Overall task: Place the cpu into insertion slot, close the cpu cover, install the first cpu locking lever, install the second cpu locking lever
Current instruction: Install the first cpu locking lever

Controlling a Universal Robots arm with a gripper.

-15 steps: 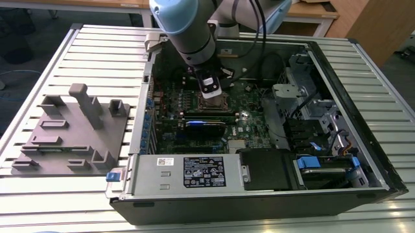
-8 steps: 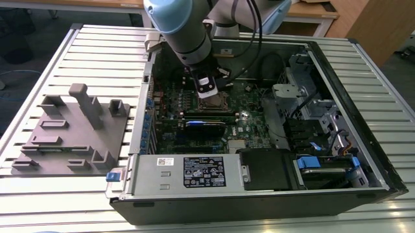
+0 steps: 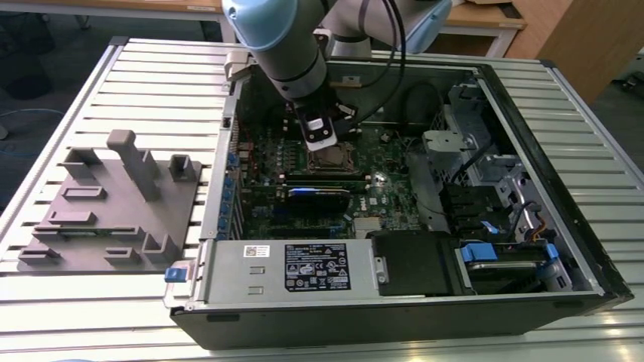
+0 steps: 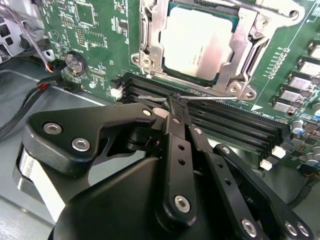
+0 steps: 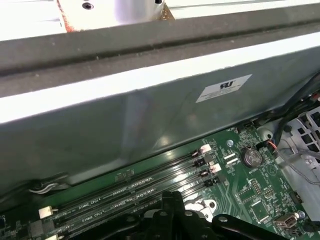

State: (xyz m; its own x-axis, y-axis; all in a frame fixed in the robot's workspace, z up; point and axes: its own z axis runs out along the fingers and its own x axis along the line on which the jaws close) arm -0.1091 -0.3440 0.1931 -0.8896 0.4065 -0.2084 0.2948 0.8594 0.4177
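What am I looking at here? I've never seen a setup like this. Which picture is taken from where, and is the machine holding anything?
The machine is a robot arm reaching down into an open computer case that lies on a slatted metal table. The exterior view comes from a camera off the arm. In it, a grey holder tray sits beside the case, on the exterior view's left. The two wrist views come from cameras riding on the arm itself.

In the second wrist view, the black end effector has its fingertips together and seems to pinch a thin wire locking lever. Just beyond it, the cpu lies in its socket with the cpu cover down around it. The first wrist view looks across the green circuit board inside the case.
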